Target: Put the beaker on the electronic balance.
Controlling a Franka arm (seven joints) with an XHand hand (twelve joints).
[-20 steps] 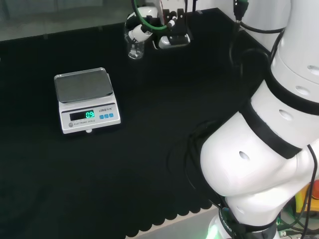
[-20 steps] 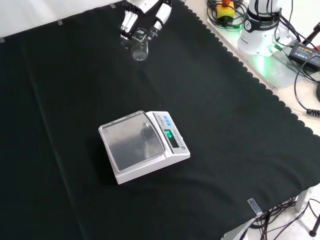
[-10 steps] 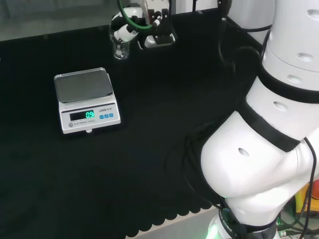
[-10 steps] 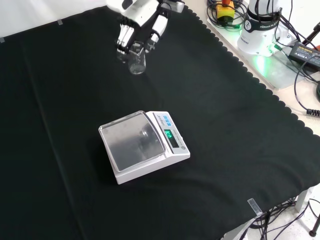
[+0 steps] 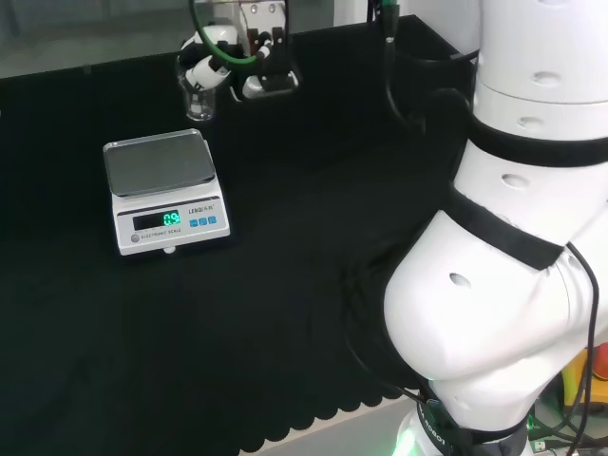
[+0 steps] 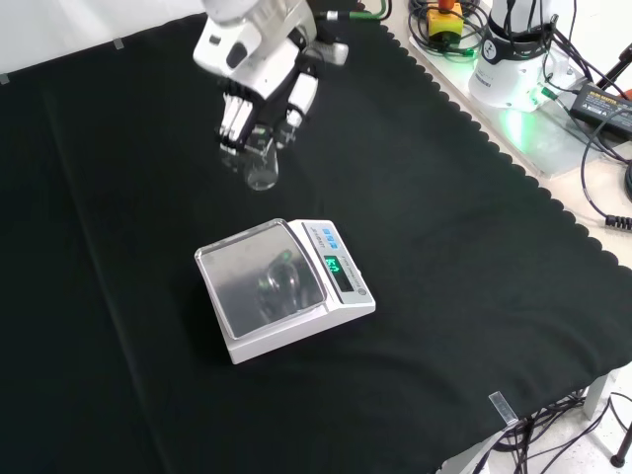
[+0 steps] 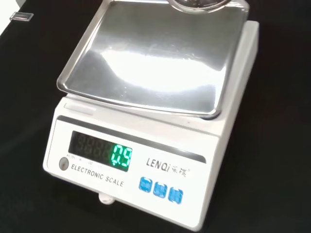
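The balance carries print on its white front panel under the steel pan: a line of small lettering beside the lit green digits of its display, and three blue buttons to one side. A round grey button sits at the other end of the panel, and a small white foot pokes out below the front edge.

In the front view the robot hand hangs above the black cloth of the bench, fingers pointing down and curled round a small clear beaker, which it holds by the upper part. The beaker is upright, lifted clear of the cloth, and sits just beyond the far edge of the balance, not yet over the pan. A pale reflection shows on the pan surface in that view.

In the head view the robot hand and the beaker are up behind the balance, the beaker's base near the pan's back right corner but apart from it. A green cable loops around the wrist there.

From the wrist view the rounded glass bottom of the beaker shows close to the camera, above the far rim of the empty pan.
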